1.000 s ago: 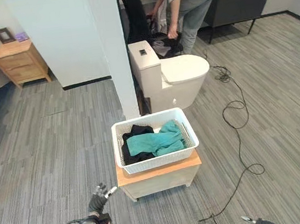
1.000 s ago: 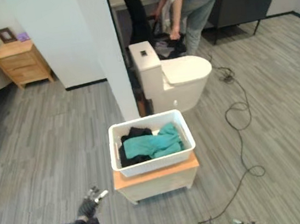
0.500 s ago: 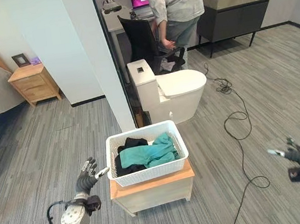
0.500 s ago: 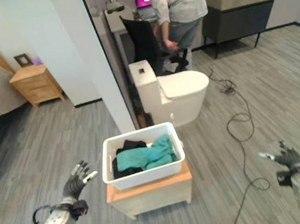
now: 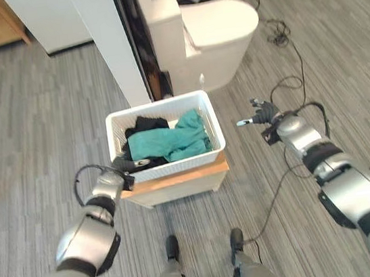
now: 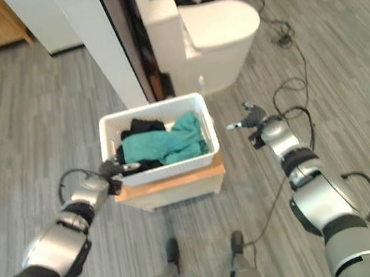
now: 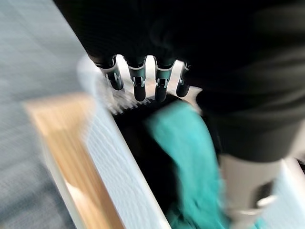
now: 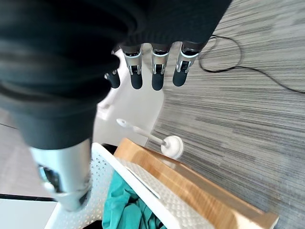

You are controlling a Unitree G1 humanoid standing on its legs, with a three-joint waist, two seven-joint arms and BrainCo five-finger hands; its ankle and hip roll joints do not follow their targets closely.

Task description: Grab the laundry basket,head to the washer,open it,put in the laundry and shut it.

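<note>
Change: both arms have swung in toward the basket since half a second ago, and the camera has tipped down, so the room slides up out of frame.
Left hand point(image 5: 126, 165): now at the basket's left front corner, fingers straight and relaxed, tips at the rim — no grip that I can see.
Right hand point(image 5: 261, 113): fingers spread and released, near the basket's right side but apart from it, holding nothing.
Meaning: this looks like the reach of the grab step; the basket is not yet held, and the right hand has more ground to cover.
Basket point(image 5: 209, 118): white, perforated walls, rectangular; it sits square on a low wooden stand point(image 5: 176, 178) in front of the robot.
Laundry: a teal cloth point(image 5: 165, 141) lies across black clothes point(image 5: 144, 125), lying low in the basket, well below the rim, nothing spilling over.
Beyond: a white toilet point(image 5: 219, 31) stands behind the basket, with a brush point(image 8: 164, 143) just beside the stand.
</note>
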